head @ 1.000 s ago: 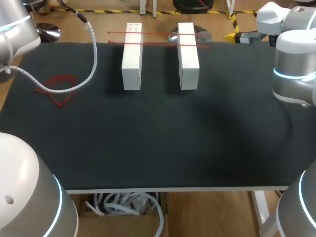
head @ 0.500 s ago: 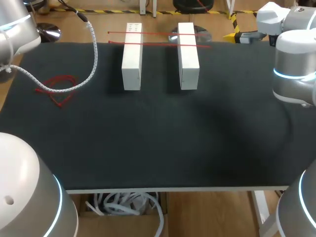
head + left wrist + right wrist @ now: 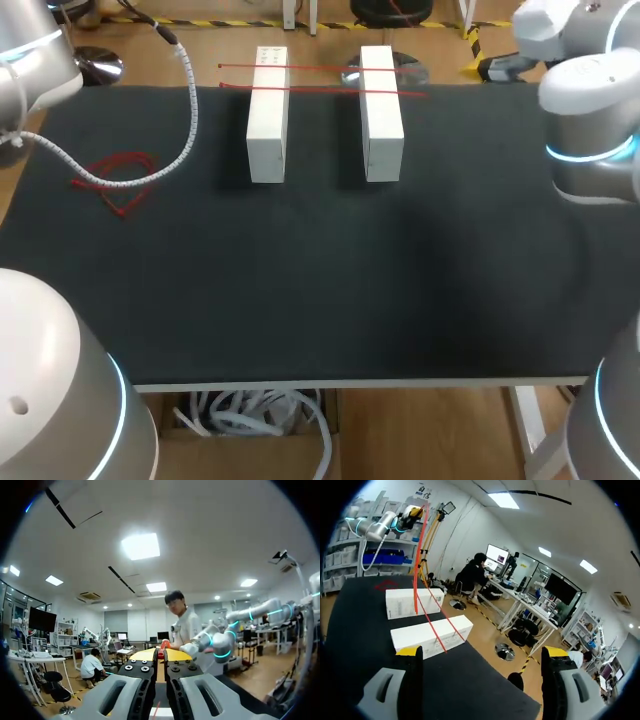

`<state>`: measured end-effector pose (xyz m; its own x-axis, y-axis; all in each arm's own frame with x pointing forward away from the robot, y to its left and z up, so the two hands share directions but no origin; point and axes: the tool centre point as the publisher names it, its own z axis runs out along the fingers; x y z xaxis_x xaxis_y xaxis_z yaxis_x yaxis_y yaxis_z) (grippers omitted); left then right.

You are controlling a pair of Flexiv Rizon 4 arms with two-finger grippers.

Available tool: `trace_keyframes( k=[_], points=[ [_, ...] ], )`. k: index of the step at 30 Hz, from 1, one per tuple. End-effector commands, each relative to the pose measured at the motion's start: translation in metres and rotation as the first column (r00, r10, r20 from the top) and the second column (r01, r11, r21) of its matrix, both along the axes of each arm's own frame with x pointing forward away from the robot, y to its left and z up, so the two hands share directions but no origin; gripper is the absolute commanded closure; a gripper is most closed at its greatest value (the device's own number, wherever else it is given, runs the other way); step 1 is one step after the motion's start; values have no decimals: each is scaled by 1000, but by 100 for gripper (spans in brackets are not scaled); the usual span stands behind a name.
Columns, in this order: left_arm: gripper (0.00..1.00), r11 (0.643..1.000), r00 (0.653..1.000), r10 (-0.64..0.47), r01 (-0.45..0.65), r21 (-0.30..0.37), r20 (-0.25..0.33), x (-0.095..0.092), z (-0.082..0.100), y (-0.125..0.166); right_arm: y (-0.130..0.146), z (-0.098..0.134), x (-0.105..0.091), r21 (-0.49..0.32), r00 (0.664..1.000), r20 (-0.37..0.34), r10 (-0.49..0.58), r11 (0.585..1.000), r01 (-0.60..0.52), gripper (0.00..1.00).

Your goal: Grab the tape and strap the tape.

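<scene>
Two white boxes (image 3: 267,115) (image 3: 380,112) lie side by side at the back of the black table. Two red tape strips (image 3: 320,69) (image 3: 320,91) are stretched across both. A loose heap of red tape (image 3: 118,178) lies at the far left. My left gripper (image 3: 161,655) is off the head view, raised and level, shut on a thin red tape strip (image 3: 420,555). In the right wrist view that strip hangs from it over the far box (image 3: 415,602). My right gripper (image 3: 482,652) is open and holds nothing. It is behind the table's back right corner, facing the near box (image 3: 432,634).
A white coiled cable (image 3: 190,120) from my left arm (image 3: 30,50) droops over the table's left part, just above the tape heap. The black mat (image 3: 320,280) stretches in front of the boxes to the front edge.
My right arm has shifted slightly back and to the left. The boxes, the tapes and the left arm stand as before.
</scene>
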<state>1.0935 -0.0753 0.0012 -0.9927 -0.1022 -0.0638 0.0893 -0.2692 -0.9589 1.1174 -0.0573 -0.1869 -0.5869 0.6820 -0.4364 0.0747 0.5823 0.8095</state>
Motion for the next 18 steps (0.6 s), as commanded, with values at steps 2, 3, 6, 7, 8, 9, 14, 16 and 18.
trace_keyframes(
  k=[2,3,6,7,8,9,14,16,18],
  points=[
    [100,1000,1000,-3,3,-1,1,1,-1,0,8,21,-4,-497,973,-71,-220,853,156,0],
    [100,1000,1000,-3,3,-1,1,1,-1,0,10,22,-4,-503,974,-66,-216,850,155,0],
    [100,1000,1000,-3,3,-1,1,1,-1,0,17,23,-8,-550,972,-66,-226,821,153,0],
    [100,1000,1000,-3,3,-1,1,1,-1,0,21,22,-9,-569,971,-69,-230,808,151,0],
    [100,1000,1000,-3,3,-1,1,1,-1,0,23,20,-10,-567,969,-65,-236,809,159,0],
    [100,1000,1000,-3,3,-1,1,1,-1,0,26,17,-11,-567,970,-62,-235,808,159,0],
    [100,1000,1000,-3,3,-1,1,1,-1,0,43,17,-7,-621,985,59,-161,767,162,0],
    [100,1000,1000,-3,3,-1,1,1,-1,0,49,17,-4,-616,988,82,-133,773,155,0],
    [100,1000,1000,-3,3,-1,1,1,-1,0,58,21,-3,-634,989,121,-83,760,141,0]
  ],
)
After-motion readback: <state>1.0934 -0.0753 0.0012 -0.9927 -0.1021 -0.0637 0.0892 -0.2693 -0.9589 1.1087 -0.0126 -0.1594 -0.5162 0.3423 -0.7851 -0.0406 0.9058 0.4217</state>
